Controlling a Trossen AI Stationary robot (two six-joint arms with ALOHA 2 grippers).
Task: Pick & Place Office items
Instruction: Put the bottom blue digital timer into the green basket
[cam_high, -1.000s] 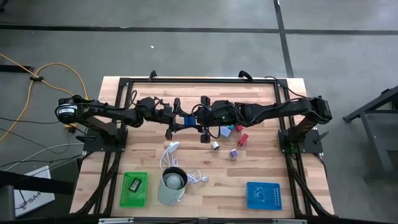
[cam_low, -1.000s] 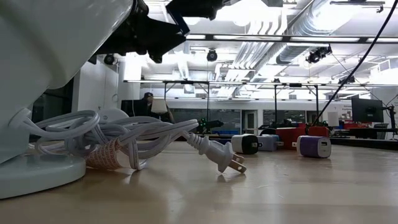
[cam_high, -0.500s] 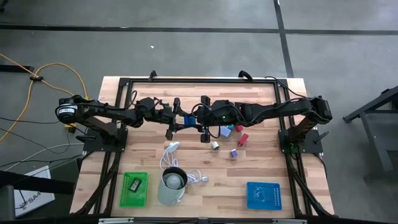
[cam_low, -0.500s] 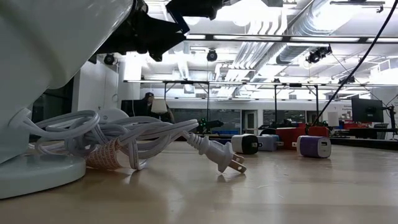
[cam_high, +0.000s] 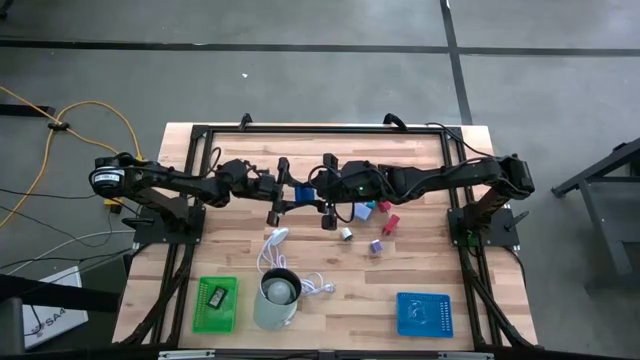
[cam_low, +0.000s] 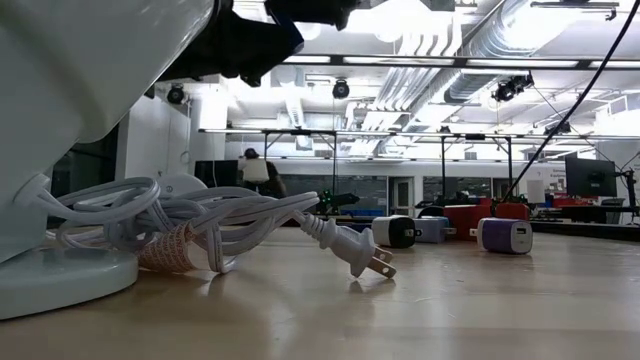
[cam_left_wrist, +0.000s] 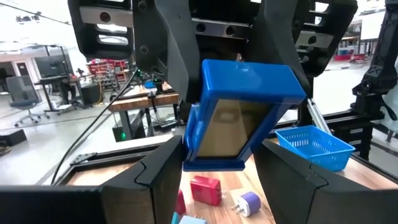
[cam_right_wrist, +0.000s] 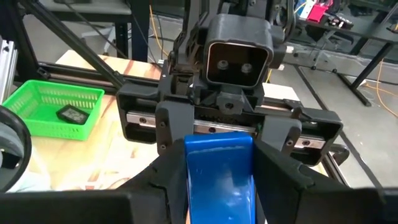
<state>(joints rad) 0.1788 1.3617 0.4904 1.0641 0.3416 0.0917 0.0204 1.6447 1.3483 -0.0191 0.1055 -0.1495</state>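
Note:
A blue blocky item (cam_high: 303, 193) with a dull brownish face (cam_left_wrist: 227, 127) hangs above the table's middle, between my two grippers. My left gripper (cam_high: 292, 196) reaches it from the table's left and my right gripper (cam_high: 314, 193) from the right. Both are shut on it. Other small office items lie on the wood right of centre: a pale blue one (cam_high: 364, 211), a pink one (cam_high: 382, 207), a red one (cam_high: 392, 222), a white and dark one (cam_high: 346, 233) and a purple one (cam_high: 376, 245). My left gripper has its two fingers (cam_left_wrist: 158, 177) against opposite sides of the blue item's left-facing end (cam_left_wrist: 191, 146). The fingers come about level from the table's left. The item is clear of the table. My right gripper pinches the blue item's right-facing end (cam_right_wrist: 194, 165) between its two fingers (cam_right_wrist: 277, 177). They come from the table's right, slanting slightly down. The item sticks out ahead of the fingers toward the left gripper, lifted clear.
A green tray (cam_high: 205, 318) with a dark piece in it sits near the front left, a blue tray (cam_high: 424, 313) near the front right. Between them stands a pale grey-green cup (cam_high: 277, 300), with a white coiled cable (cam_low: 170, 225) and its plug (cam_low: 352, 252) beside it.
My left gripper has risen a little. My right gripper and the blue item have stayed where they were.

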